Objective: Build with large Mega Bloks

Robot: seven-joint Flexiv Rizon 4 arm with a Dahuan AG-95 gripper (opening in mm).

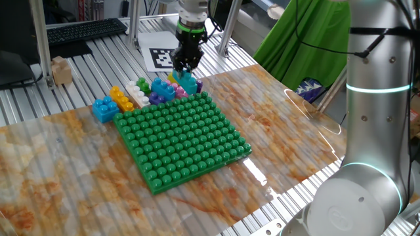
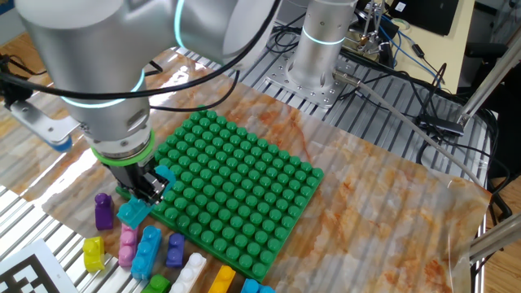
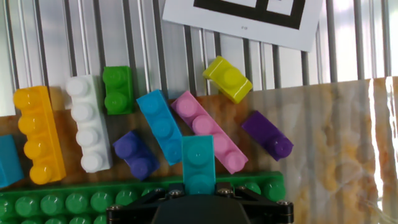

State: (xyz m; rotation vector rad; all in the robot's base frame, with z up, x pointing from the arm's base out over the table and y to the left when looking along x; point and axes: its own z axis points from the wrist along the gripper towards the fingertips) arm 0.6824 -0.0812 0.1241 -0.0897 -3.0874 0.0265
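arm is reaching out over the table, wrist vertical, gripper point(image 1: 186, 65) pointing straight down at the far edge of the green baseplate point(image 1: 184, 137). jaws are standing narrowly apart and pinching a teal brick point(image 3: 199, 163), lifted and tilted in the other fixed view. it probably isn't touching the pink brick point(image 3: 208, 130) under it, hard to tell from above. loose bricks are lying just past the baseplate edge: blue brick point(image 3: 161, 124), white brick point(image 3: 87, 124), orange brick point(image 3: 37, 134), green brick point(image 3: 117, 89), yellow brick point(image 3: 227, 78), two purple bricks point(image 3: 137, 154) point(image 3: 267, 135).
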